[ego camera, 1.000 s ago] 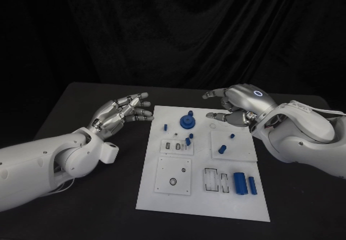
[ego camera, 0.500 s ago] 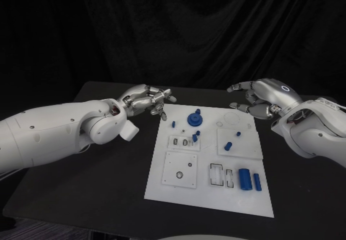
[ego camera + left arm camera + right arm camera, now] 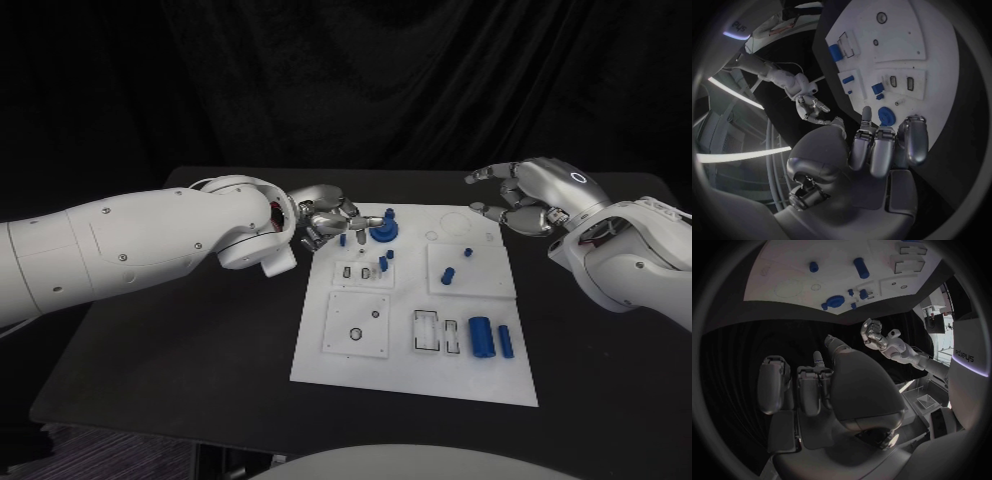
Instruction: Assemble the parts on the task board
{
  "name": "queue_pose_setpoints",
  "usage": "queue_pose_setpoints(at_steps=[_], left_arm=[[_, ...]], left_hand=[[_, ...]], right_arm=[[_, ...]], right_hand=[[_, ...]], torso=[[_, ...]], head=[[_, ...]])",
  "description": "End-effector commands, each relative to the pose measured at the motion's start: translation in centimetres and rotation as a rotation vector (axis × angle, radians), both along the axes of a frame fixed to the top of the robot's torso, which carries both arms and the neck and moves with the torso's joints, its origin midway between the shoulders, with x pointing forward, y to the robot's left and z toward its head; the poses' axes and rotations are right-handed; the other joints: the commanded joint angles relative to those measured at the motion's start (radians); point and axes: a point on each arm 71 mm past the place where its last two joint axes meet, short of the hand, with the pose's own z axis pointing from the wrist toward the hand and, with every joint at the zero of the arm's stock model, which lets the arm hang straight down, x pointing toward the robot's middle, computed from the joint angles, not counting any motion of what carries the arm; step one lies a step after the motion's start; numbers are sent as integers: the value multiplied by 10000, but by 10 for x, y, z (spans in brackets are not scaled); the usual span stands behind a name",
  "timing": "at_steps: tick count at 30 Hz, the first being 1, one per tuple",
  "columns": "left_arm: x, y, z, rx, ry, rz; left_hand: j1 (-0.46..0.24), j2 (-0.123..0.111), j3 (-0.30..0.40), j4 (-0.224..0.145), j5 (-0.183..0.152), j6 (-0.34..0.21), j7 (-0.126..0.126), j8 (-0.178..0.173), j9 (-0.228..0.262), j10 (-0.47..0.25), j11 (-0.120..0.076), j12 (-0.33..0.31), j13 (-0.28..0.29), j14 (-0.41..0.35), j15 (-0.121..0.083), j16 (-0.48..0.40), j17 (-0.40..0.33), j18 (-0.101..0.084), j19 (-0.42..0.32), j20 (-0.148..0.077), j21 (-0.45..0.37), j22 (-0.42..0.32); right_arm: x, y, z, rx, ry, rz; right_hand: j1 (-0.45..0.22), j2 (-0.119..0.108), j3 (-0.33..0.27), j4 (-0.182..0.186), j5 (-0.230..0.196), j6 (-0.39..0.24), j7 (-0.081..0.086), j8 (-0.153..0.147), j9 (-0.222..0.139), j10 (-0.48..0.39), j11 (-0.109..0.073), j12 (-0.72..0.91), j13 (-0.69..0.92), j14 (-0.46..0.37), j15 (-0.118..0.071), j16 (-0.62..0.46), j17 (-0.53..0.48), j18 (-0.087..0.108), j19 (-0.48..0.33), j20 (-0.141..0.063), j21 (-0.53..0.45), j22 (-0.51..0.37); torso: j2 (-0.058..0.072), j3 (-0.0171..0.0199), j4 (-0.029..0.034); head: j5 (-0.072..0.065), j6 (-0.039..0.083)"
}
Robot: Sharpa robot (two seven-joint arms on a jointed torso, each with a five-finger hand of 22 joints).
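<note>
The left hand (image 3: 335, 222) hovers at the task board's (image 3: 418, 385) far left corner, fingers apart, grasping nothing, one fingertip near the round blue part (image 3: 384, 233). Other blue parts (image 3: 490, 340) lie across the board. The right hand (image 3: 526, 197) hangs released over the far right corner.

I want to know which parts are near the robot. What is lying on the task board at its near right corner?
Two blue cylinders lie side by side on the task board, beside two empty rectangular slots. Nothing covers them.
</note>
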Motion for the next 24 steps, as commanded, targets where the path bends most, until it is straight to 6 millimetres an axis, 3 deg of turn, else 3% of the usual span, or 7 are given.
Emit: queue_pose_setpoints(at_steps=[1,4,8,16,20,21,24], left_arm=[[1,-1,-5,2305,-404,227],[0,-6,-6,2736,-346,300],[1,-13,-9,3303,-159,375],[-2,-26,-13,4134,221,317],[-3,-33,-14,4303,255,368],[-3,-35,-15,4354,268,372],[-2,-41,-16,4419,267,378]], left_hand=[[-128,35,-274,1,-123,-9,-117,333,535,1042,-111,18,2627,1040,-111,25,2625,-201,209,-79,60,178],[32,-7,-425,-19,-48,16,-218,660,1102,1042,-216,18,2627,1040,-213,25,2625,-267,533,-174,146,451],[442,-188,-550,-58,130,-11,-407,970,2018,1042,-424,18,2627,1040,-436,25,2625,-378,1085,-405,270,878],[595,-237,-562,-103,282,59,-464,905,2310,1042,-485,18,2627,1040,-502,25,2625,-359,1057,-473,210,791],[759,-275,-533,-154,544,172,-513,745,2486,1042,-537,18,2627,1040,-558,25,2625,-361,1095,-530,181,792],[776,-273,-529,-151,589,199,-522,707,2512,1042,-545,18,2627,1040,-568,25,2625,-364,1110,-540,180,801],[772,-250,-528,-114,652,230,-529,584,2540,1042,-560,18,2627,1040,-587,25,2625,-362,1115,-560,165,789]], right_arm=[[-1,0,1,258,-357,55],[-1,0,1,302,-405,30],[0,1,0,318,-413,4],[3,4,-2,301,-347,-21],[4,6,-4,265,-277,-3],[4,6,-4,262,-268,6],[4,8,-4,268,-259,34]], right_hand=[[33,-34,-22,-24,37,86,-5,34,-14,1078,67,26,2629,1040,87,57,2612,-102,339,2,52,2051],[23,-39,-26,-20,56,97,-1,36,-17,1078,70,26,2629,1044,87,68,2621,-102,340,2,54,2052],[-7,-48,-37,-6,96,117,10,38,-27,1078,76,26,2629,1047,89,80,2631,-106,349,4,77,2057],[-36,-52,-45,11,122,128,18,36,-35,1078,81,26,2629,1047,93,82,2633,-108,353,6,86,2059],[-47,-53,-48,17,138,139,23,39,-38,1078,84,26,2629,1048,94,83,2634,-106,350,7,76,2056],[-47,-53,-48,17,138,139,23,39,-38,1078,84,26,2629,1048,94,83,2634,-106,350,7,76,2056],[-51,-52,-48,19,145,145,26,40,-39,1078,86,26,2629,1047,95,82,2633,-105,349,7,74,2055]], torso=[[-95,141,-110],[-127,189,-148],[-169,274,-277],[-214,450,-486],[-241,493,-570],[-249,479,-559],[-296,511,-602]], head=[[-5,-120],[16,-213],[121,-323],[285,-531],[369,-573],[370,-583],[422,-672]])
